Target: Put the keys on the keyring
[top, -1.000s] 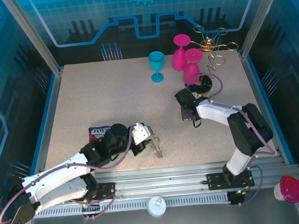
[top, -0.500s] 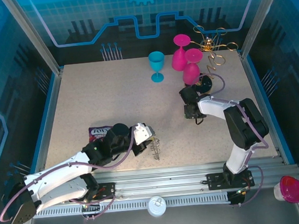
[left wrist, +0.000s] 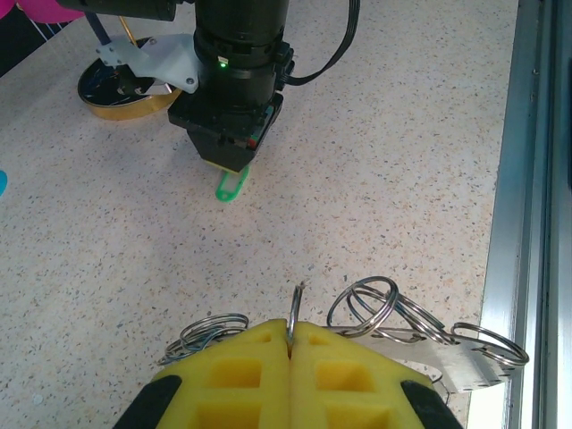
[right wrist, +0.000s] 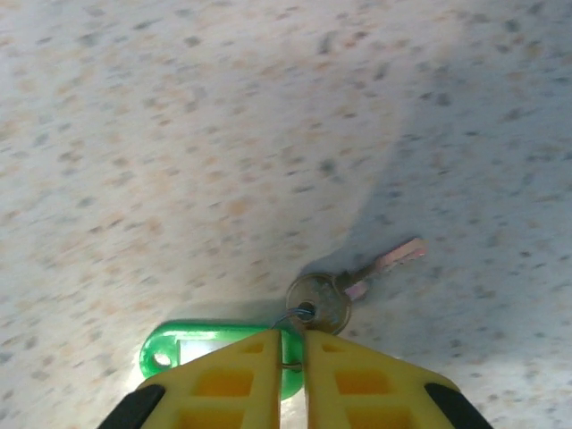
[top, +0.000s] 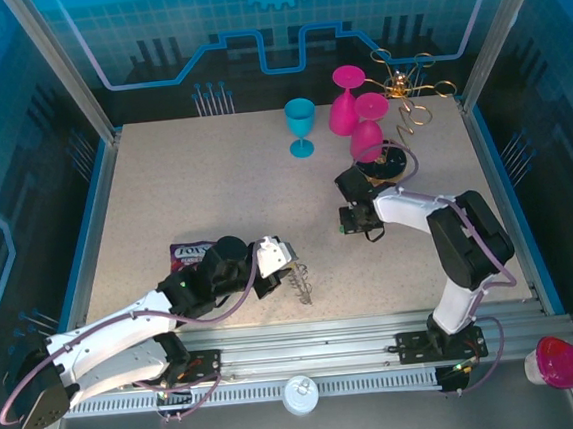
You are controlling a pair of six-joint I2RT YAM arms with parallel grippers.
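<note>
Tiny key (right wrist: 320,302) w/ green tag (right wrist: 201,353): light, slippy, judged best held at tag. Hold of right gripper (right wrist: 290,344) can't be told; left gripper (left wrist: 291,329) is pinched on keyring (left wrist: 447,362) loop.

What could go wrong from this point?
1. The right gripper jaws are over the thin link between the green key tag and key, lying flat on the table; whether they are closed on it can't be told, and it could slip out on lifting.
2. The left gripper pinches one keyring loop edgewise; the ring could twist.
</note>
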